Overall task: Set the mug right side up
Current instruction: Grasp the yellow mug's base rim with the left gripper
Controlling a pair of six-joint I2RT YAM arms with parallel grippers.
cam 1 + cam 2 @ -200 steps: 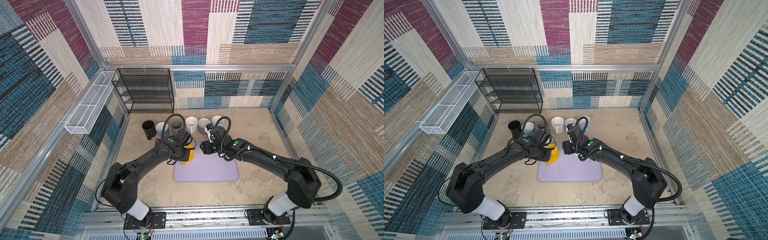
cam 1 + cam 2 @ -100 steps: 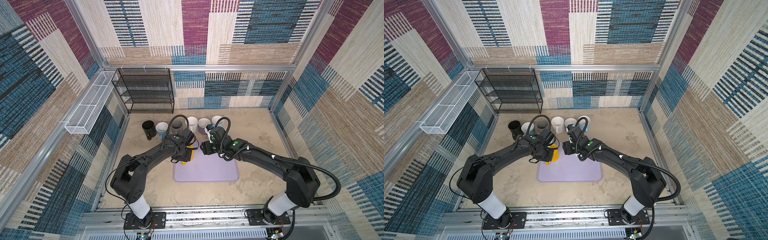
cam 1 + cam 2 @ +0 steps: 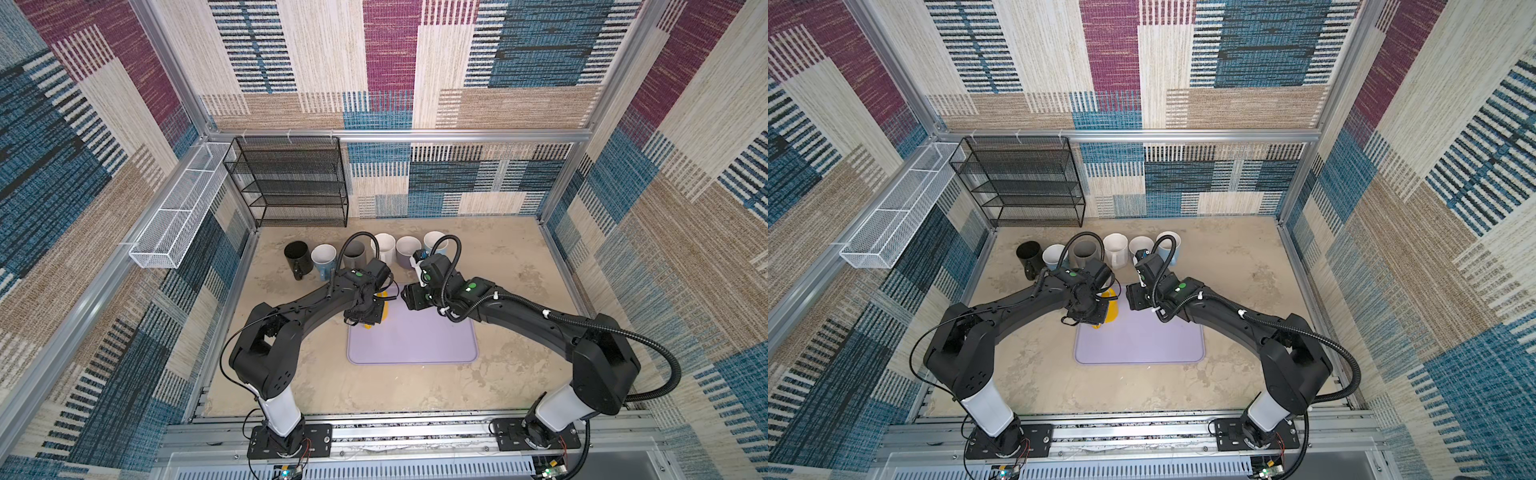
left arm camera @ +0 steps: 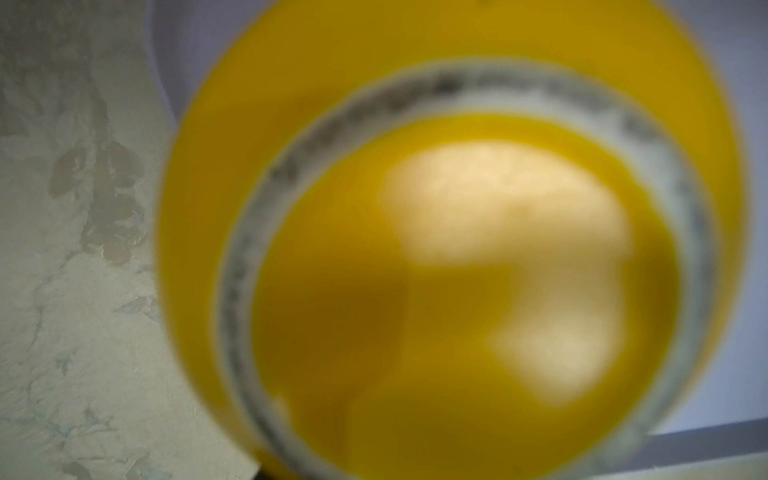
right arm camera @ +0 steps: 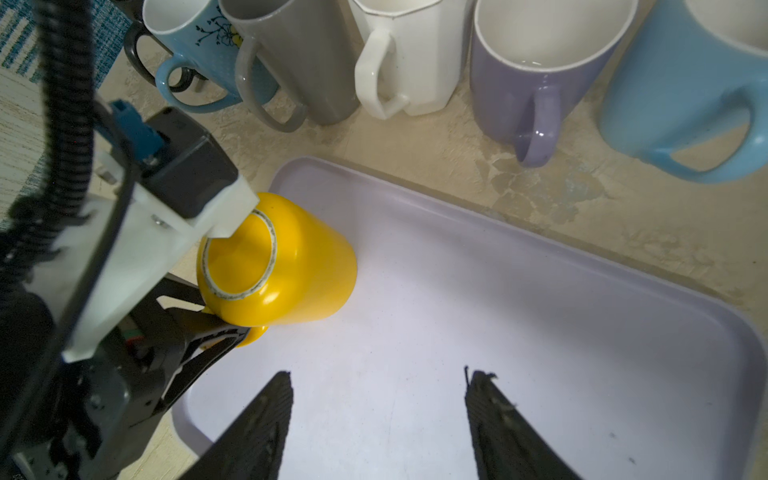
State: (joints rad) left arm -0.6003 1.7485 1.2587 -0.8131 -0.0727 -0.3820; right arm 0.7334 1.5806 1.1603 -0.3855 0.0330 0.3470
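Yellow mug (image 5: 286, 266) inverted on tray (image 5: 540, 332), base up, axis near vertical. Left end effector (image 5: 220, 328) set at handle (image 5: 254, 333), nearer; grip not discernible. Right end effector (image 5: 380, 376) held open.

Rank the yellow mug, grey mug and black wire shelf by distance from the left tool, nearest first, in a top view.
1. yellow mug, partly hidden under the left tool.
2. grey mug, just behind, in the mug row.
3. black wire shelf, at the back wall.
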